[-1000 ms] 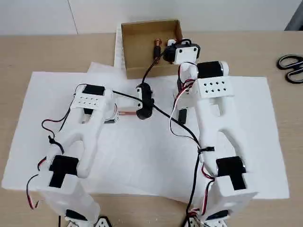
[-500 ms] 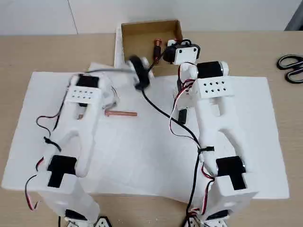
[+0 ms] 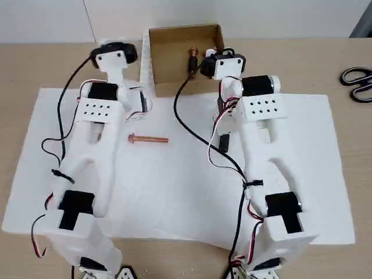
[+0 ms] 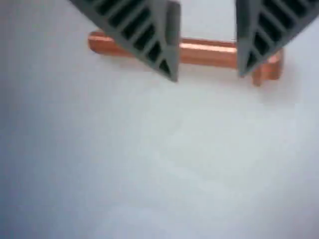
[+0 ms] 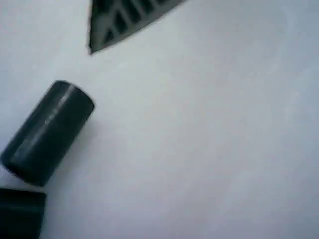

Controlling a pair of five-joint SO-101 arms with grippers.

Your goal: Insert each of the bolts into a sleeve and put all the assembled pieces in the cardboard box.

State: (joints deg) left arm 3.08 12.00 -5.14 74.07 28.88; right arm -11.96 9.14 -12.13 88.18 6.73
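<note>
Gripper now seemingly astride coppery bolt

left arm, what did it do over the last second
The left arm swung its wrist from the middle of the sheet leftward, ending beside the cardboard box. Its end effector is open over the copper bolt. Bolt, right arm and box stayed put.

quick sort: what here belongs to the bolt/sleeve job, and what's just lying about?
Job:
- copper bolt, loose, with the open left pincer over it
- dark sleeve, and a second sleeve close beside it
- cardboard box
- copper-and-dark piece in the box, possibly already assembled

Lying about:
- scissors at the table edge
- white sheet, just the underlay
</note>
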